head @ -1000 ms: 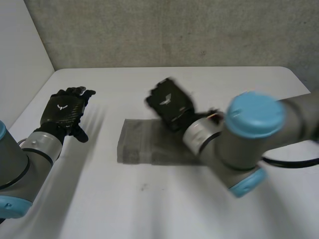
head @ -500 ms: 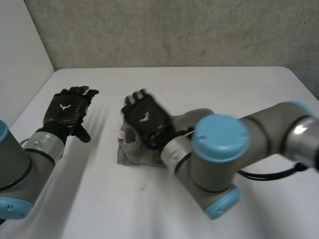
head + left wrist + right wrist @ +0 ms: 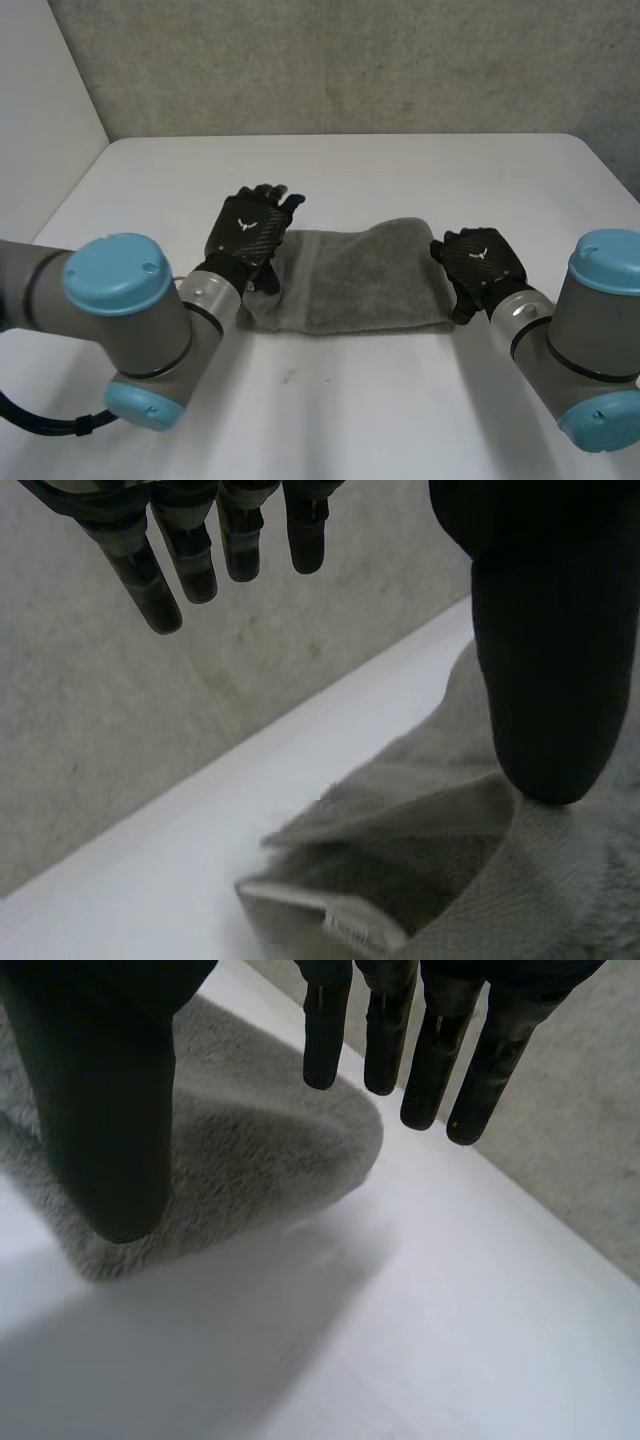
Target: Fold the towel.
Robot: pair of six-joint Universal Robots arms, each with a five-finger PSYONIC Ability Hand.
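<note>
- Towel [image 3: 360, 285]: grey and folded into a long band, with a robot hand at each of its short ends.
- Left hand [image 3: 248, 232]: it sits at the towel's left end, palm down. In the left wrist view its fingers [image 3: 160, 595] reach out straight and spread, clear of the cloth, grasping nothing. Its thumb [image 3: 545, 680] points down at the towel, and I cannot tell whether the tip touches it.
- Right hand [image 3: 482, 262]: it sits at the towel's right end. Its fingers [image 3: 432, 1070] are straight and lifted off the surface. Its thumb [image 3: 105, 1150] hangs over the towel's rounded edge, and the hand has hold of nothing.
- Towel layers: under the left hand the layers gape a little, and a pale hemmed edge [image 3: 340, 925] shows at the corner.
- Table [image 3: 400, 410]: white, and the towel lies flat about midway across it.
- Wall [image 3: 350, 70]: grey concrete, rising behind the table's far edge.
</note>
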